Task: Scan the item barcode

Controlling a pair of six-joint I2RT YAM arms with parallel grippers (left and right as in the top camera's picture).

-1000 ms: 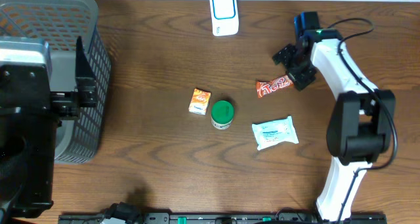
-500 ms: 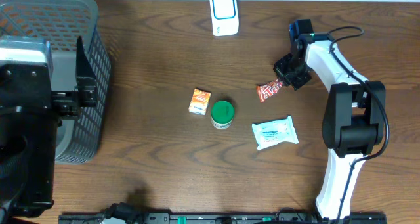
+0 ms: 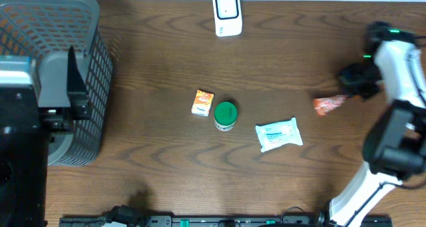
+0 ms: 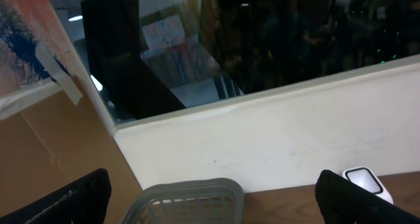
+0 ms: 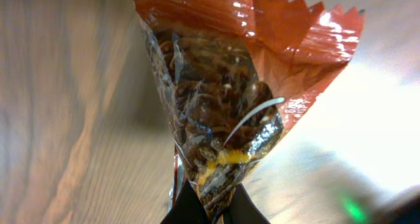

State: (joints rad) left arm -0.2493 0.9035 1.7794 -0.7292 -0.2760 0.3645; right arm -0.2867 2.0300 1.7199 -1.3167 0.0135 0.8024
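Note:
My right gripper [image 5: 213, 209] is shut on one end of an orange snack packet [image 5: 223, 86], which sticks out crumpled from between the fingers. In the overhead view the packet [image 3: 329, 104] hangs at the right side of the table, held by the right gripper [image 3: 344, 94] off the wood. The white scanner [image 3: 226, 12] stands at the back edge, far left of the packet. My left gripper [image 4: 210, 207] is wide open and holds nothing, raised above the basket and facing the wall; the scanner [image 4: 365, 182] shows beside its right finger.
A grey mesh basket [image 3: 60, 27] fills the back left corner. Mid-table lie a small orange box [image 3: 203, 102], a green-lidded jar [image 3: 225, 115] and a white wipes pack [image 3: 279, 134]. The left arm [image 3: 23, 140] looms over the left edge.
The right gripper closed on the snack packet, then lifted it and swung right, away from mid-table. The left arm shifted slightly; its gripper stayed open.

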